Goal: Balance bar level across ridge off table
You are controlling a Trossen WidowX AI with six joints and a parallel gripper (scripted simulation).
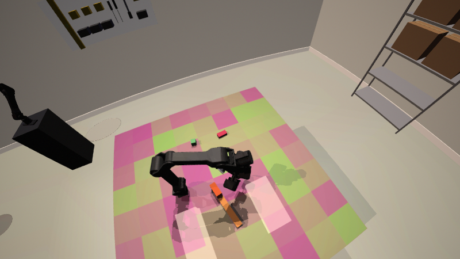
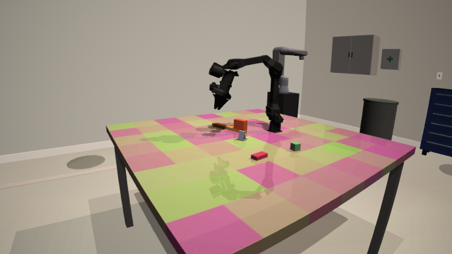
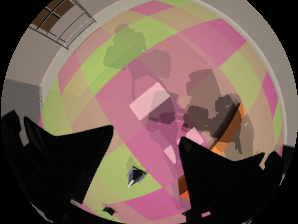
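Note:
The orange bar [image 1: 226, 204] [image 2: 240, 124] lies flat on the checkered table [image 1: 257, 109] [image 2: 202, 189], with one thicker end towards the arm's base. In the wrist view, the bar [image 3: 230, 132] shows at the right, partly behind a finger. The small grey ridge [image 2: 242, 135] stands upright on the table just in front of the bar's thick end, apart from it. In the top view the arm hides the ridge. My gripper [image 1: 231, 184] [image 2: 220, 104] [image 3: 147, 136] is open and empty. It hangs well above the table, near the bar and pointing down.
A flat red block [image 1: 222, 133] [image 2: 259, 154] and a green cube [image 1: 193, 141] [image 2: 295, 145] lie on the table beyond the ridge. The arm's base [image 1: 180, 190] [image 2: 274, 126] stands close to the bar's thick end.

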